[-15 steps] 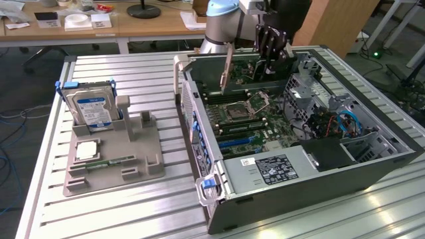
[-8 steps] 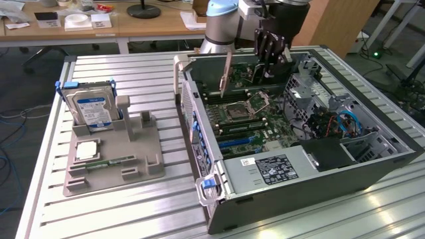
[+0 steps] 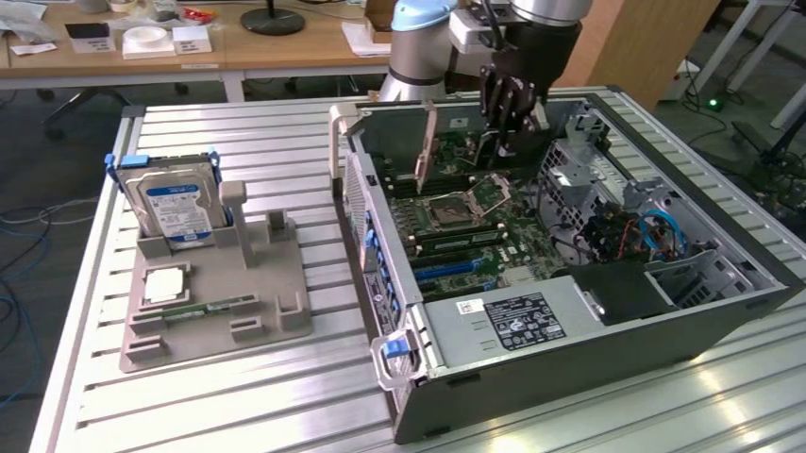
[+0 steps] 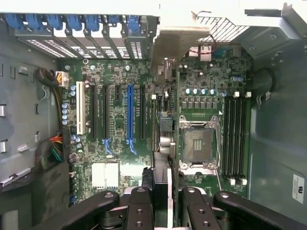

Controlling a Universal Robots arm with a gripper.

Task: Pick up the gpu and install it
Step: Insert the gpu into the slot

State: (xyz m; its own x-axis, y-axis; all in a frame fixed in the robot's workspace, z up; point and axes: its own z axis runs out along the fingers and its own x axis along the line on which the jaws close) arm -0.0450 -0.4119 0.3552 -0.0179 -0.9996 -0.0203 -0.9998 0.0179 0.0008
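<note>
Step in hand: by my reading you are in the install half of the task; the gpu [image 3: 428,142] is in the gripper's hold, up inside the open computer case [image 3: 629,316] and not on the grey holder [image 3: 214,293] out on the table.

Jaws: the gripper [image 4: 163,194] is drawn in narrow, with a finger [image 4: 143,203] on each side of the card's upper edge; it has hold of the gpu and nothing else.

Where the gpu is: upright over the motherboard [image 4: 115,163]; in the wrist view you see it edge-on, running from between the fingers toward the case's rear wall; its metal bracket [image 4: 170,48] is at that rear end, beside the row of blue slot tabs [image 4: 72,21].

Line-up: the card's edge lies between the blue slot [image 4: 129,120] and the CPU socket [image 4: 197,143]; you cannot tell whether its lower edge touches the board or hangs just above it.

What seating calls for, as I judge it: the card kept square and upright; its contact edge dead over one slot; the bracket clear of the rear wall; then a straight, even press.

Risk: a tilted card could bind in the slot or scrape nearby parts.

Elsewhere: the hard drive [image 3: 176,208] stands in the holder, well apart from the work.
</note>
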